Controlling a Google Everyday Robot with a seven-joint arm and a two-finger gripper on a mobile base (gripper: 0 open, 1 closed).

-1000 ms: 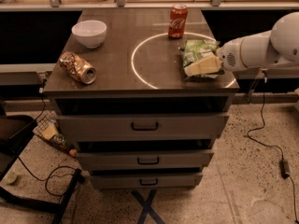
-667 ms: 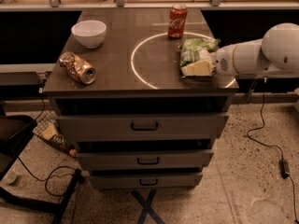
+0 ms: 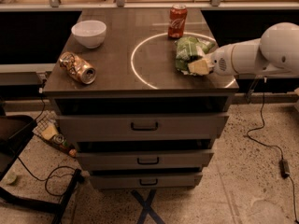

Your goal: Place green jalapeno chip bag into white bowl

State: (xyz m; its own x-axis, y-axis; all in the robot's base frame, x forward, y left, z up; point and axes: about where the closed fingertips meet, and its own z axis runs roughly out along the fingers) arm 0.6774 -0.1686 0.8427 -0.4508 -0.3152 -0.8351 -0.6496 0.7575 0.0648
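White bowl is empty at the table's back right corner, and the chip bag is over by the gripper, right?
No: the camera view shows the bowl at the table's back left corner. It is empty, and the chip bag is by the gripper, at the table's right edge.

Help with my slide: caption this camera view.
Gripper at the green jalapeno chip bag on the right; white bowl far left.

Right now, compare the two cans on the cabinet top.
The red soda can stands upright and intact at the back; the crushed tan can lies on its side, dented, near the front edge. The red one sits nearer the gripper, which is at the green chip bag. Both rest on the cabinet top.
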